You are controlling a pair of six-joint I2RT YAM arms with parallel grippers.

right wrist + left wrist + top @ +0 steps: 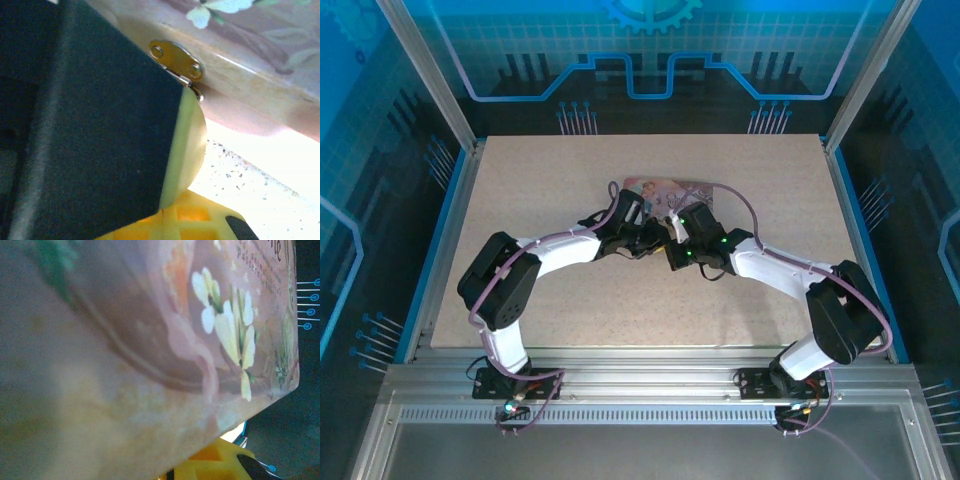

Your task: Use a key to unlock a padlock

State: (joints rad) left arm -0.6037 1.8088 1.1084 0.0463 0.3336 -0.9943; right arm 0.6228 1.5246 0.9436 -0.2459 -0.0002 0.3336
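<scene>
Mid-worktop (540, 200), at a pink box (665, 187), the right end effector (675, 232) is closed, its dark finger (100, 125) hiding most of the tiny padlock (196, 92) under a brass hasp (177, 59); the left end effector (650, 236) opening is unclear.

Tiny txt on pink box (150, 340), blurry, illegible

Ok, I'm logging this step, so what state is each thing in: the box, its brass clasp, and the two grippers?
pink box: looks closed, lid down.
brass clasp: flat against the box front.
left gripper: jaws shut, at the box.
right gripper: jaws shut, beside the clasp.
</scene>
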